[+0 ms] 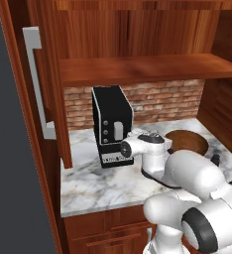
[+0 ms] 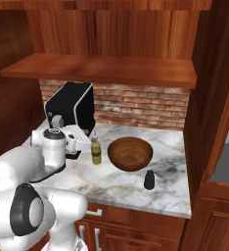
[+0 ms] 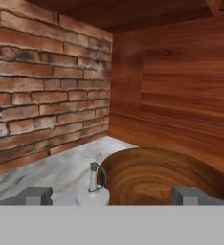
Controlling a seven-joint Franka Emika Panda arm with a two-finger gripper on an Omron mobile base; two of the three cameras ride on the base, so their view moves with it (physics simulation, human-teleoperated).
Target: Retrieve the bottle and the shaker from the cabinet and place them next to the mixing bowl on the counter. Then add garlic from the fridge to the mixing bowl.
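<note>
Your fingers (image 3: 112, 195) stood wide apart with nothing held, to the left of the bottle (image 2: 96, 149), its cap ahead of them. The bottle stood on the marble table (image 2: 170, 147) just left of the wooden mixing bowl (image 2: 130, 153); the dark shaker (image 2: 149, 180) sat near the table's front edge, right of the bowl.

No text, number or brand can be read anywhere; the black coffee machine (image 1: 112, 125), behind and to the left of the gripper (image 3: 112, 195), carries a pale strip of marks low on its front, too blurred to make out; the bottle (image 2: 96, 150) just ahead of the gripper shows no legible label.
</note>
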